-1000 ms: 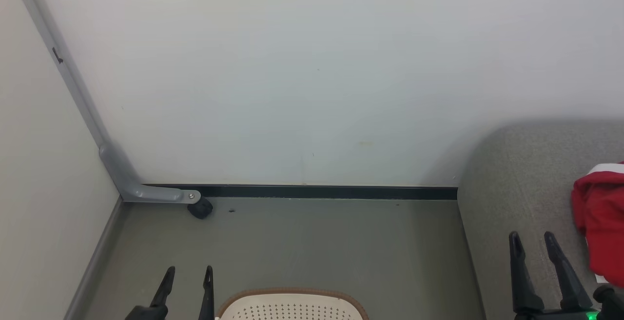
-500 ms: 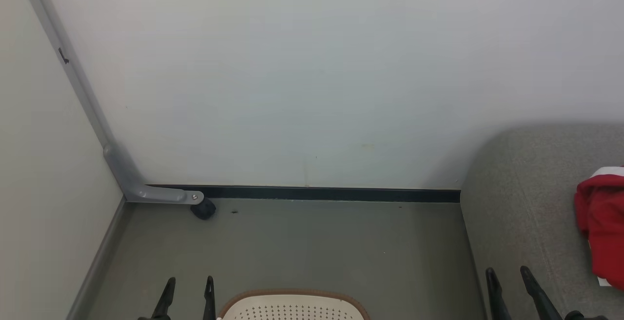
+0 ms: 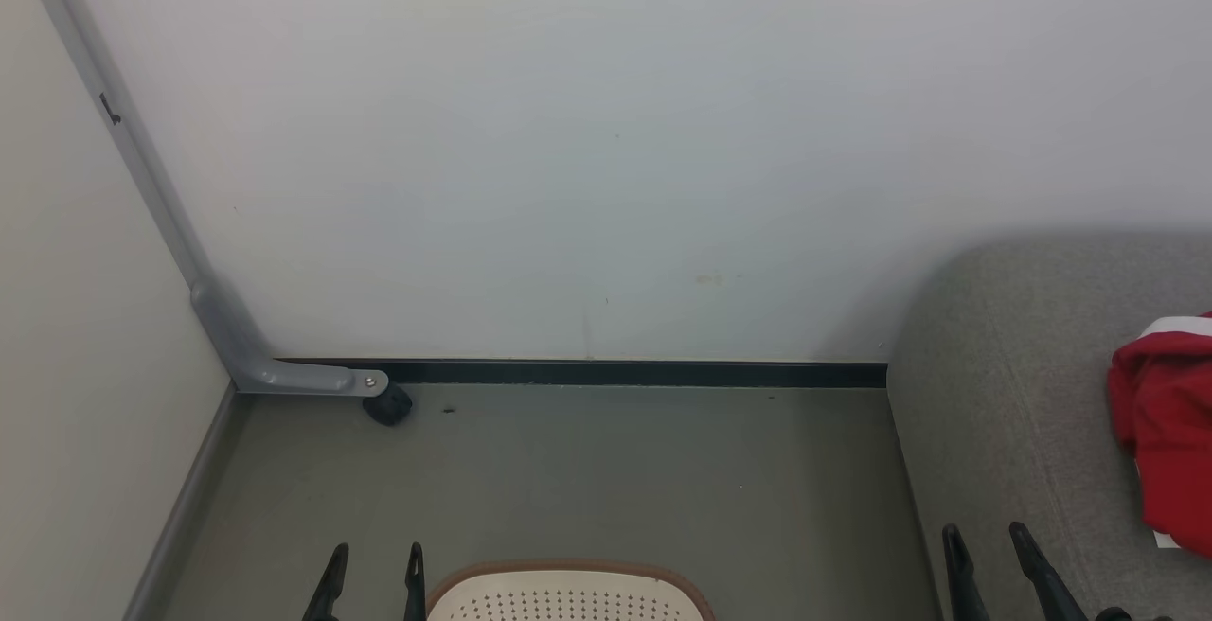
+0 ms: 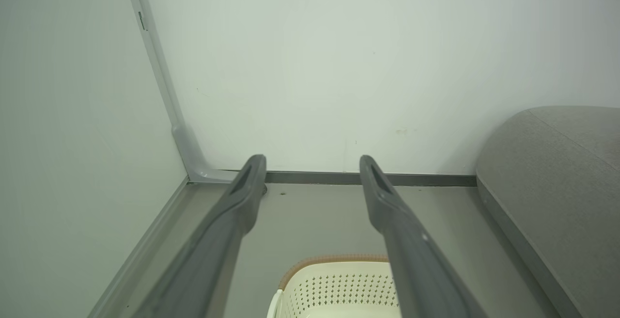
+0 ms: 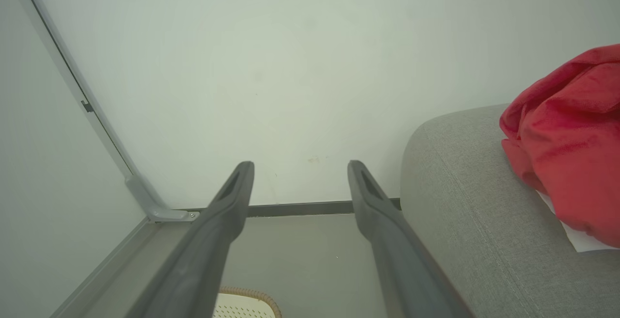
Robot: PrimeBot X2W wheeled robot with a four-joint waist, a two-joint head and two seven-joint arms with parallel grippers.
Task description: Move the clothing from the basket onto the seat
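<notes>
Fingers [image 4: 242, 201] of the left gripper [image 4: 312, 167] stand wide apart with nothing between them. The right gripper [image 5: 300, 172] likewise has its dark pair spread and empty. Just beside the left pair, on the side toward the right gripper, is the far end of the cream-white perforated plastic basket [image 3: 568, 565] with its brown rim. Its inside is out of view, so I cannot tell whether any clothing lies in it. The right pair hangs over the edge of the large grey woven-fabric seat cushion [image 3: 1004, 394] that faces the basket. Further out, on the side away from the left gripper and apart from the tips, a soft bright red garment [image 3: 1165, 432] with white parts rests on that cushion.

The risks, as I judge them:
- **Basket rim:** going down for the basket, the left fingers could land on the rim and tip it or shove it across the grey floor [image 3: 615, 470].
- **Blind reach:** any reach into the basket would be made without seeing inside.
- **Garment on the seat:** a careless sideways swing of the right arm could catch the red fabric and drag it off the cushion.
</notes>
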